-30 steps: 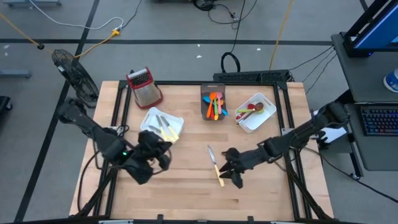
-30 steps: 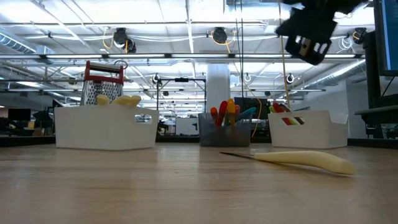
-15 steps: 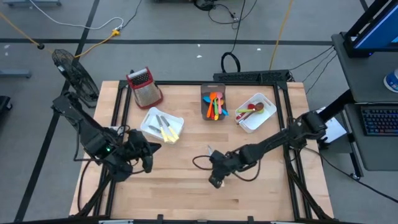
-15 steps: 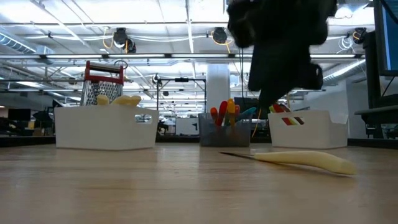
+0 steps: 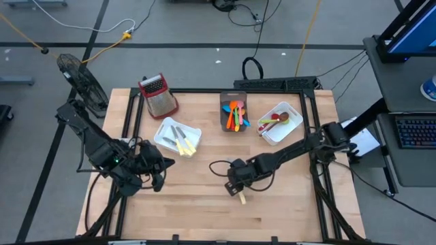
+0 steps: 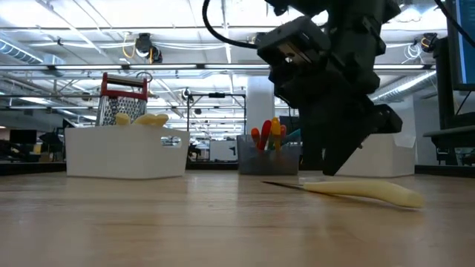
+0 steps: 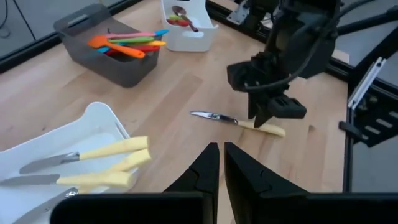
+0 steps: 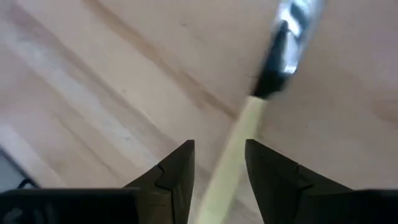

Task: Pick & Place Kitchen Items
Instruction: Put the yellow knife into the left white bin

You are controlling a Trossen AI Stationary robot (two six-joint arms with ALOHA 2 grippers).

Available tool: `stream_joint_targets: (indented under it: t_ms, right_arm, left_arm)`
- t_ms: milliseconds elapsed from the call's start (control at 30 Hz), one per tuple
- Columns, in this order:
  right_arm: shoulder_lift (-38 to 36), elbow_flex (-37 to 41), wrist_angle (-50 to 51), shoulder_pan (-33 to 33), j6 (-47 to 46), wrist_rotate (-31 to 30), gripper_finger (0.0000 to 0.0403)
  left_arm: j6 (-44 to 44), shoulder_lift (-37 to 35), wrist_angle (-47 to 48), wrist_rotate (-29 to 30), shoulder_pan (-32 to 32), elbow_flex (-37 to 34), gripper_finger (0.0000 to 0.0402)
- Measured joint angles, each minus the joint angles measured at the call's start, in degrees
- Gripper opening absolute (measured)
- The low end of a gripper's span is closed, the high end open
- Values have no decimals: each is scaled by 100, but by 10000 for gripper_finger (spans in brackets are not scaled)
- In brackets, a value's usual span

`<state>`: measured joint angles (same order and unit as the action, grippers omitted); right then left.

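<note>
Right gripper (image 8: 217, 168) hovers fingers parted astride the cream-handled knife (image 7: 239, 122) lying flat on the table (image 5: 204, 211): light, stiff, slick, so pinch mid-handle; left gripper (image 7: 218, 163) sits shut.

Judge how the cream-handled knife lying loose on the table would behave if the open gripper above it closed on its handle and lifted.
The cream-handled knife looks thin and straight, so probably stiff and light. The right gripper straddles the smooth, rounded handle, which might slip or twist. Lying flat on the wooden table, it could skid or pivot if nudged.
</note>
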<state>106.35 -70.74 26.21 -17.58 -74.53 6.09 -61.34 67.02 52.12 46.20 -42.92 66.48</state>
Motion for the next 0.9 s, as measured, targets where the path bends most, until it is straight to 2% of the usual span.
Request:
stream_joint_targets:
  t_ms: [233, 467, 567, 733, 900]
  right_arm:
    - [51, 7, 4, -20, -309, -280, 134]
    - [726, -24, -310, -126, -660, -561, 134]
    - [1091, -20, -91, -205, -918, -727, 134]
    - [1364, -48, 365, -405, -1661, -1391, 134]
    - [1364, 137, 315, -590, -2144, -1864, 127]
  left_arm:
    - [236, 2, 9, 8, 0, 0, 26]
    - [435, 4, 18, 10, 2, 0, 26]
    - [468, 4, 37, 17, 2, 0, 26]
    - [402, 4, 35, 14, 2, 0, 26]
    - [275, 4, 36, -16, 2, 0, 26]
